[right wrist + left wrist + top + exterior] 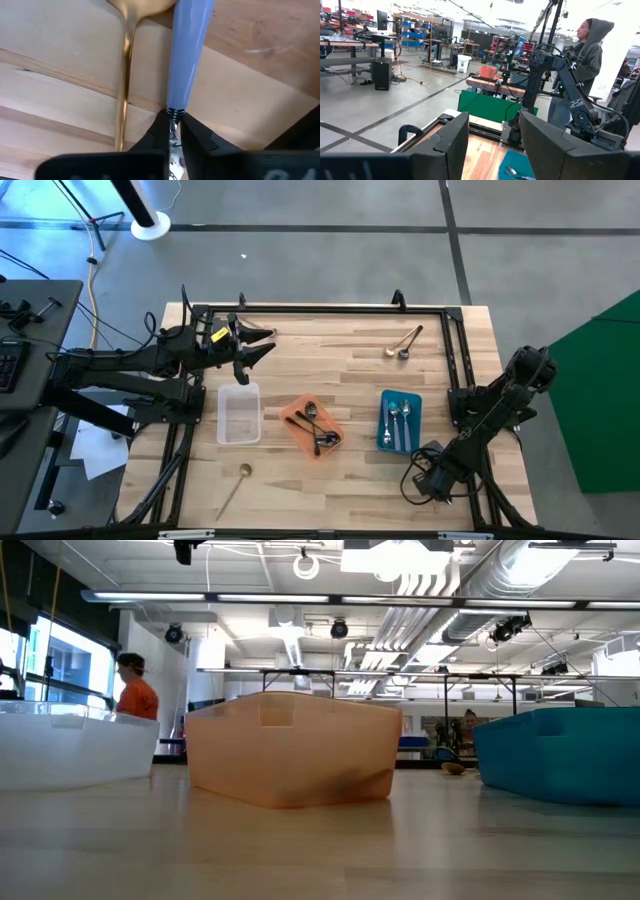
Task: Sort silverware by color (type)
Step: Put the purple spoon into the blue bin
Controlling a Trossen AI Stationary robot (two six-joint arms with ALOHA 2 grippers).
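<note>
Lilac spoon handle (187, 50) is pinched at its end by the right hand (173, 125), which is closed on it low over the wood tabletop (60, 100), just beside a gold spoon (126, 75). Left hand (262, 342) waits open at the tabletop's left side, near the clear tray (239, 415).

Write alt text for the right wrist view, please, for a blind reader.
The right gripper is shut on the neck of a lilac spoon. A gold spoon lies beside it on the wooden table.
</note>
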